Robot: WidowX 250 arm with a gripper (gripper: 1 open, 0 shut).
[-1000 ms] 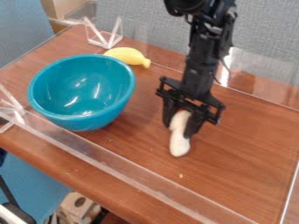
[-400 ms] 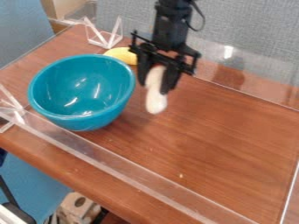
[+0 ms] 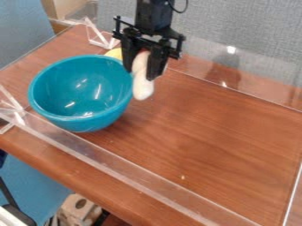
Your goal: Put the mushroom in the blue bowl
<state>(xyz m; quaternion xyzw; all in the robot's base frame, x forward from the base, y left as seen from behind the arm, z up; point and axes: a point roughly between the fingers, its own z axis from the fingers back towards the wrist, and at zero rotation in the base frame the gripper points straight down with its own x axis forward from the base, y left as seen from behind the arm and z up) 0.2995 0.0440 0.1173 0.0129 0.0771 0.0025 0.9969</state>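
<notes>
Starting nearest the camera: clear acrylic wall [image 3: 141, 190] running along the front edge of the wooden bench [image 3: 213, 124], low and see-through. Behind it, at the left, blue bowl [image 3: 80, 93] sitting upright on the wood, glossy teal, deep, mouth open upward, nothing visible inside.

Just right of the bowl's far rim, mushroom [image 3: 143, 81] hanging in the air, clear of the bench and beside the bowl rather than over its middle. Long axis close to vertical, slightly tilted: pale stem end pointing down toward the bench, upper end tucked up between the black fingers, so cap hidden and colour not to be told. Lower tip level with the bowl's rim, near it; touching or apart cannot be told.

Above that, tool [image 3: 144, 58] pointing straight down, clamped narrow on the mushroom's upper part, one finger on each side, black arm rising out of the top of the view.

Farther back, a sliver of yellow banana [image 3: 112, 54] peeking out behind the tool, by the far acrylic wall.
</notes>
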